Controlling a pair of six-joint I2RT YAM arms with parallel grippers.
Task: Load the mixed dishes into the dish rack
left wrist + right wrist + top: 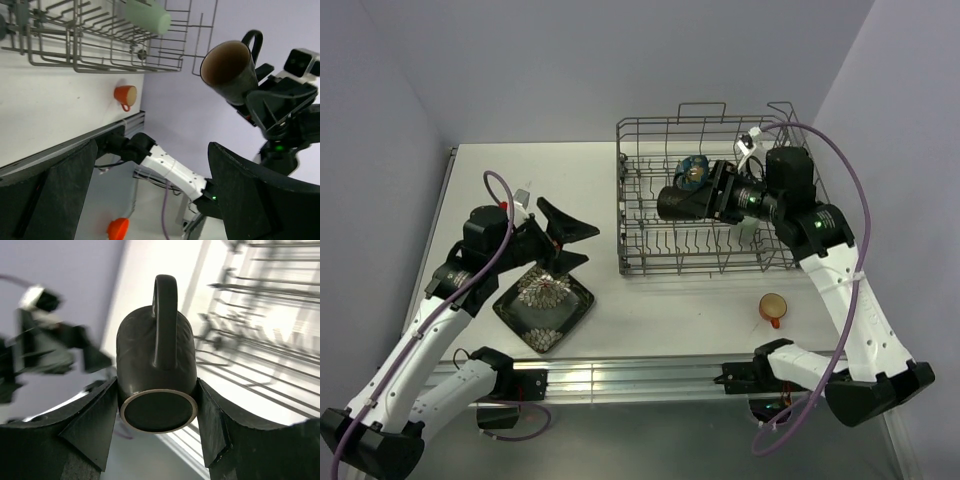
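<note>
The dish rack [650, 262] stands at the table's back right; it also shows in the left wrist view [90, 65]. My right gripper [708, 200] is shut on the small dark grey cup [682, 202], holding it on its side above the rack's middle; the cup's base faces the right wrist camera [156, 412], handle up. The blue bowl [693, 171] sits in the rack behind it. The pale green cup [147, 15] lies in the rack. The small orange cup [773, 308] lies on the table in front of the rack. My left gripper [575, 242] is open and empty high above the table, near the dark square plate [545, 310].
An aluminium rail [620, 375] runs along the table's near edge. Walls close in behind and to the right of the rack. In the left wrist view a small orange object [119, 229] lies below table level.
</note>
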